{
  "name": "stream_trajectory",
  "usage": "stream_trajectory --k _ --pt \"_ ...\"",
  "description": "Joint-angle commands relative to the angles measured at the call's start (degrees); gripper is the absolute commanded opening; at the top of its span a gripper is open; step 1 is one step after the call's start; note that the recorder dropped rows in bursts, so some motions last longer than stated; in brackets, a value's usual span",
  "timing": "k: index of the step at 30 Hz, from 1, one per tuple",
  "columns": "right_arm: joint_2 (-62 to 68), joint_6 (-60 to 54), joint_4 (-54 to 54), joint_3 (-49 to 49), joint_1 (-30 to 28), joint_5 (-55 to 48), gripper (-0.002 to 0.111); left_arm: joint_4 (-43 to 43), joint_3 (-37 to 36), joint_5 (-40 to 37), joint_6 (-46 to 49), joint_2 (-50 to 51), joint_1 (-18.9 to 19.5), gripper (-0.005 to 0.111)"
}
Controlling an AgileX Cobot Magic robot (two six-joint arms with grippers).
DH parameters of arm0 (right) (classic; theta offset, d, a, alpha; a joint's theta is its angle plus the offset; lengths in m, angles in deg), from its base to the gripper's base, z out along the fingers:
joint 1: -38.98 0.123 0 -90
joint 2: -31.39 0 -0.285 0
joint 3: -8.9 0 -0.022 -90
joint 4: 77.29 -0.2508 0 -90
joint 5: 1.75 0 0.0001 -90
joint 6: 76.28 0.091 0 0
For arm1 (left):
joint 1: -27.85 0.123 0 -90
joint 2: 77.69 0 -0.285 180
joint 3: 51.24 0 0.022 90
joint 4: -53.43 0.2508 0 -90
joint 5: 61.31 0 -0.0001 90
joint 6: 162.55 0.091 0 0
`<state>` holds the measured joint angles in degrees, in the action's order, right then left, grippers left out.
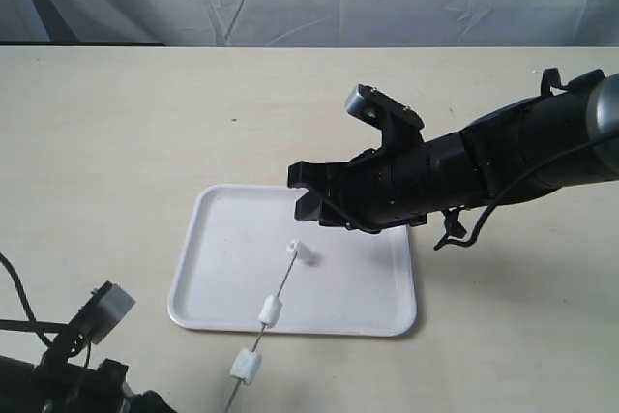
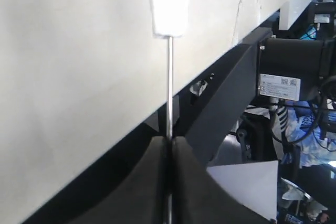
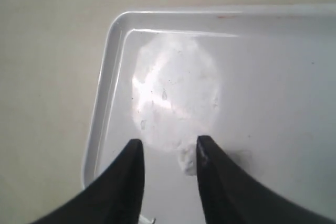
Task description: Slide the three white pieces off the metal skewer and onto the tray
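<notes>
Reaching over the tray (image 1: pixel 358 282), the right end effector (image 1: pixel 304 192) hangs in the exterior view with its fingers apart and nothing held between them. Close under its tips is the first piece (image 1: pixel 302 252), already off the free end of the skewer (image 1: pixel 280 282). The second piece (image 1: pixel 269 310) is farther from this end effector, over the rim of the tray. The third piece (image 1: pixel 246 367) is the farthest from it, past the rim and above the worktop (image 1: pixel 116 142). From there the skewer goes on toward the left arm (image 1: pixel 92 379) and leaves the picture, so the left end effector cannot be seen here.

The left wrist view shows the left end effector (image 2: pixel 169 142) closed tightly on the skewer (image 2: pixel 169 87). The rod goes straight out from its tips, and one piece (image 2: pixel 169 3) sits on it well ahead of them. The other pieces are not visible in this view.

In the right wrist view the right end effector (image 3: pixel 165 156) is open with a moderate gap. One piece (image 3: pixel 187 162) appears in this gap, just beside one of the fingers (image 3: pixel 210 182), above the floor of the tray (image 3: pixel 105 103). I cannot tell if they touch. The skewer is too thin to make out here.
</notes>
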<state>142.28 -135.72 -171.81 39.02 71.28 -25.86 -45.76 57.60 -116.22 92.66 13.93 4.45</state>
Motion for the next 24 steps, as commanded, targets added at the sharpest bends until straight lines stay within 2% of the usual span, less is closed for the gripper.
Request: stream_trajectory --k 1,9,24 --pt "0.2 -0.4 0.9 -0.2 -0.3 -2.2 0.034 -0.8 2.5 2.9 -1.6 -0.2 -0.1 0.0" --pt "0.2 -0.4 2.6 0.0 -0.1 -8.4 0.034 -0.8 7.0 5.7 -2.1 -0.2 -0.1 0.0" --pt "0.0 -0.1 3.0 0.0 -0.1 -16.3 0.034 -0.8 8.3 8.8 -2.8 -0.2 -0.1 0.0"
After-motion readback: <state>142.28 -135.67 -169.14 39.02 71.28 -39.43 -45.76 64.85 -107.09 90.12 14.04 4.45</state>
